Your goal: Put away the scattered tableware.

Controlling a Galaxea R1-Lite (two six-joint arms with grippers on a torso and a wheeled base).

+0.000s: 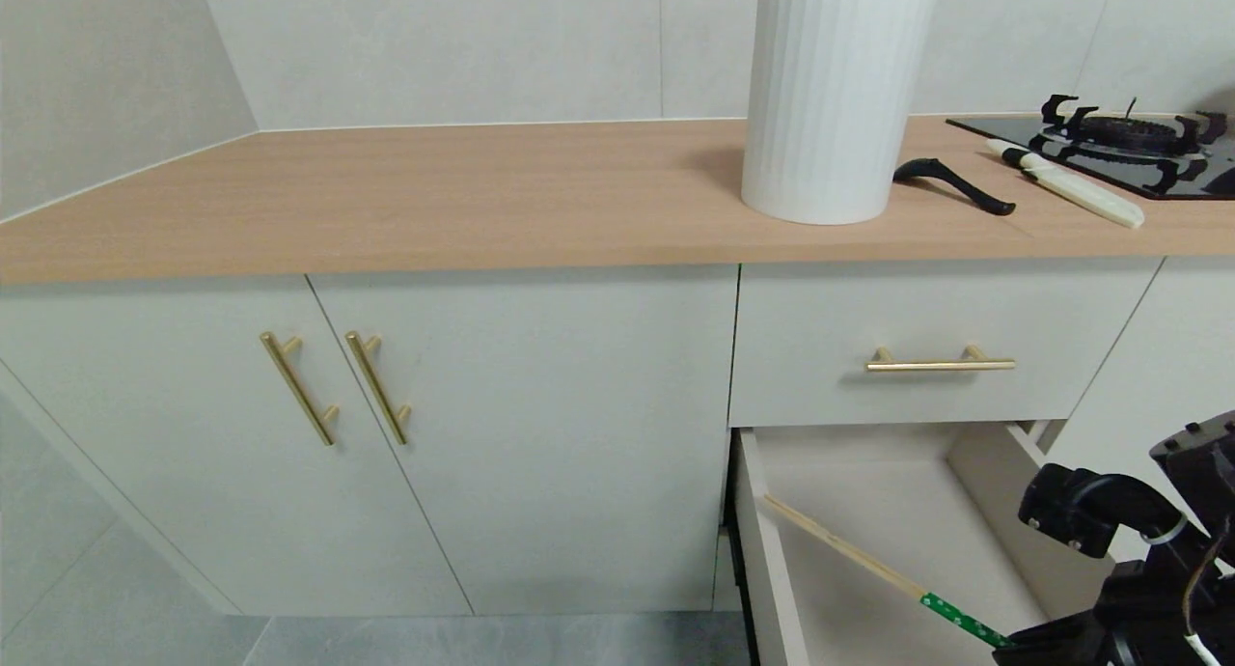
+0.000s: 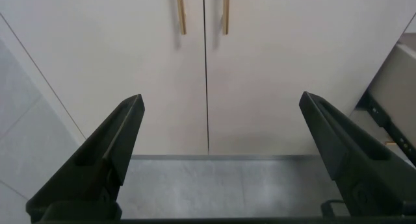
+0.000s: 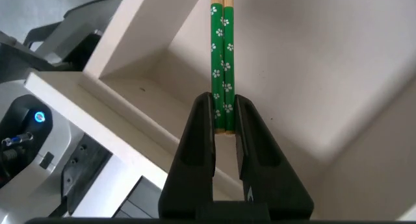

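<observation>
A pair of wooden chopsticks [image 1: 849,550] with green flowered ends [image 3: 221,49] slants down into the open lower drawer [image 1: 897,492], its far tips near the drawer's left wall. My right gripper [image 3: 223,106] is shut on the green ends, low at the drawer's front right [image 1: 1013,645]. On the wooden counter lie a black-handled utensil [image 1: 955,183] and a white knife [image 1: 1066,188], to the right of a tall white ribbed container [image 1: 830,97]. My left gripper [image 2: 221,100] hangs open with nothing in it, facing the double cabinet doors [image 2: 208,68] near the floor.
A black gas hob [image 1: 1129,140] sits at the counter's far right. The upper drawer [image 1: 941,362] with a gold handle is closed above the open one. Two cabinet doors with gold handles [image 1: 338,386] are closed on the left. Grey floor tiles [image 2: 208,185] lie below.
</observation>
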